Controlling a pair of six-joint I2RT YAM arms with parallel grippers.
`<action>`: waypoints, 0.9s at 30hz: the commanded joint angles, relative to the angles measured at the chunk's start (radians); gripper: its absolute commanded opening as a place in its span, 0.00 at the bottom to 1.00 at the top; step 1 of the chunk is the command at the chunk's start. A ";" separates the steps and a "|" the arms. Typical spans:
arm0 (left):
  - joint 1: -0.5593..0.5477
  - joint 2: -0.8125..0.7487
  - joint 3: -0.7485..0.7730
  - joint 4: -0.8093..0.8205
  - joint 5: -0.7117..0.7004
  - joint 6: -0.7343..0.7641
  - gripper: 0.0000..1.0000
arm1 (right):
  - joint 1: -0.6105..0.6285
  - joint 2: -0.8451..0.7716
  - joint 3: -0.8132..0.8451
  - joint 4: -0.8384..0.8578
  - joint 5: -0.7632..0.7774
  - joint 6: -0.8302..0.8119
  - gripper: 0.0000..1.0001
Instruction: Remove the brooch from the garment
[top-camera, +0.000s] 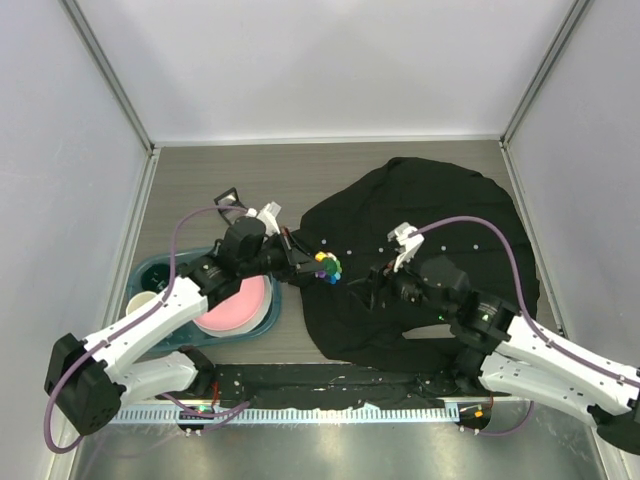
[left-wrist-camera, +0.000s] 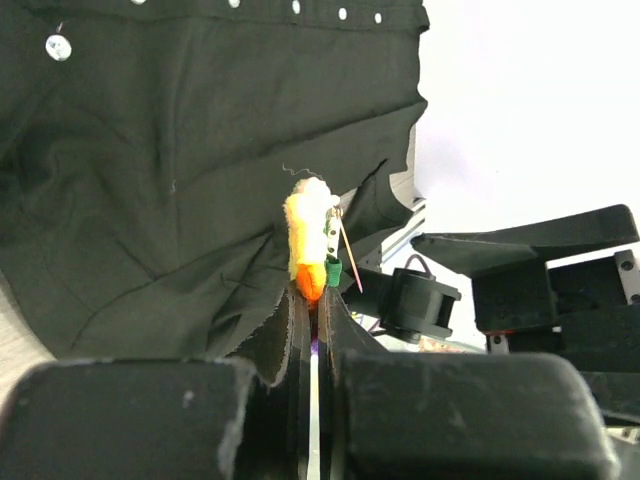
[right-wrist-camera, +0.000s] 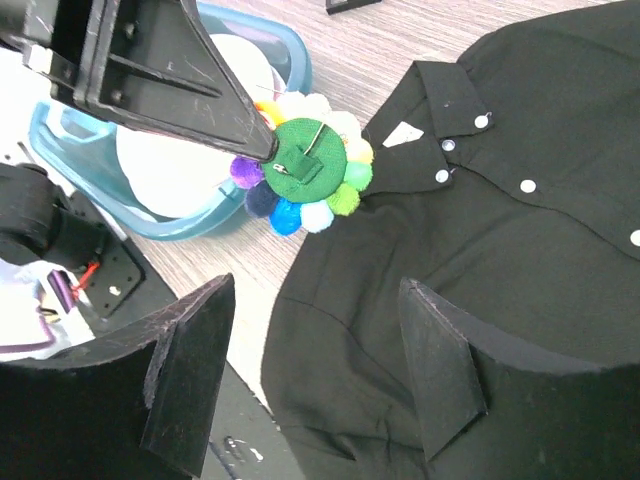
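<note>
The brooch (top-camera: 327, 266), a flower of coloured pom-poms, hangs at the left edge of the garment (top-camera: 430, 230), a black shirt spread on the table. My left gripper (top-camera: 305, 262) is shut on the brooch's rim. In the left wrist view the brooch (left-wrist-camera: 308, 240) stands edge-on above my closed fingertips (left-wrist-camera: 317, 295), its thin pin sticking out beside it. The right wrist view shows the brooch's green back (right-wrist-camera: 305, 165) just off the collar, with the left arm's finger (right-wrist-camera: 170, 80) on it. My right gripper (right-wrist-camera: 310, 375) is open over the shirt's black cloth (right-wrist-camera: 480, 250), holding nothing.
A teal tray (top-camera: 160, 270) at the left holds a pink plate (top-camera: 240, 300) and a pale cup (top-camera: 142, 303). White walls enclose the table on three sides. A row of white buttons (right-wrist-camera: 520, 186) runs down the shirt front.
</note>
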 joint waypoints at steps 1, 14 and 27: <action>0.003 -0.023 -0.014 0.108 0.056 0.154 0.00 | 0.003 -0.056 -0.018 -0.022 0.040 0.113 0.72; 0.003 -0.058 -0.137 0.357 0.265 0.238 0.00 | -0.117 0.018 -0.039 0.139 -0.170 0.262 0.67; 0.003 -0.063 -0.125 0.286 0.248 0.292 0.00 | -0.378 0.078 -0.174 0.510 -0.598 0.497 0.73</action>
